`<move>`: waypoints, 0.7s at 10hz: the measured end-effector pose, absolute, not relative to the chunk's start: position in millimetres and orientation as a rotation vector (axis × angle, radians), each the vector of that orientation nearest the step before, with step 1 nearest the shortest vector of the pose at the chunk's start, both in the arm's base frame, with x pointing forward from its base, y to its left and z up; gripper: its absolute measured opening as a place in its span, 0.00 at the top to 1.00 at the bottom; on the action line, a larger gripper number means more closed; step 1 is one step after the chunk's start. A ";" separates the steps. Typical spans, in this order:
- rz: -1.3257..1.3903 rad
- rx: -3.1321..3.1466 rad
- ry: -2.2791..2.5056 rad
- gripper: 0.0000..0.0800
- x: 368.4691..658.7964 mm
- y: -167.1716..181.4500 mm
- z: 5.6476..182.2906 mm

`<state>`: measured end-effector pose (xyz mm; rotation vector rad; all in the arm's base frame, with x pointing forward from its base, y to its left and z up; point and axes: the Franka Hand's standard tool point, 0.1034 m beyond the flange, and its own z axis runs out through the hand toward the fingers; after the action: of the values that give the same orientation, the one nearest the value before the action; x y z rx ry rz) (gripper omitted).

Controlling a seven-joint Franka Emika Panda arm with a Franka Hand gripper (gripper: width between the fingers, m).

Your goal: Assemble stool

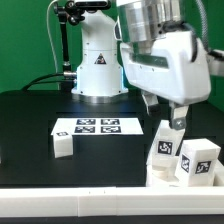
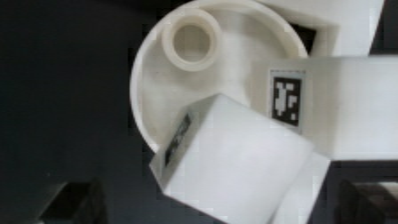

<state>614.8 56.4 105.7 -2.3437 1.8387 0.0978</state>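
A lone leg block [image 1: 62,146] is sitting on the black table [image 1: 25,125] at the exterior view's left, just beside the marker board [image 1: 88,126]. Further right, the gripper [image 1: 177,122] is hanging just above a tilted leg block [image 1: 163,152], with another leg block [image 1: 199,160] standing to its right. In the wrist view the fingers [image 2: 71,203] are standing apart on either side of the tilted leg block, which is standing on the round seat disc [image 2: 178,85]. Whether they are touching it, I cannot tell.

Robotics lab: tagged marker board [image 1: 86,126], black table [image 1: 30,112].
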 end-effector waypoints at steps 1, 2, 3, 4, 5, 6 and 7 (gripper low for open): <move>0.080 -2.419 1.723 0.19 616.5 57.1 111.5; 0.070 -2.476 1.638 0.19 616.5 56.5 110.6; 0.060 -2.544 1.529 0.19 616.4 56.2 110.2; 0.052 -2.591 1.446 0.19 616.3 56.2 110.1; 0.043 -2.649 1.341 0.19 616.0 56.3 109.9; 0.031 -2.738 1.194 0.19 615.4 57.4 110.3; 0.012 -2.820 1.014 0.19 615.5 58.5 110.6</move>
<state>615.5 58.5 110.6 -2.8196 1.0144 0.0122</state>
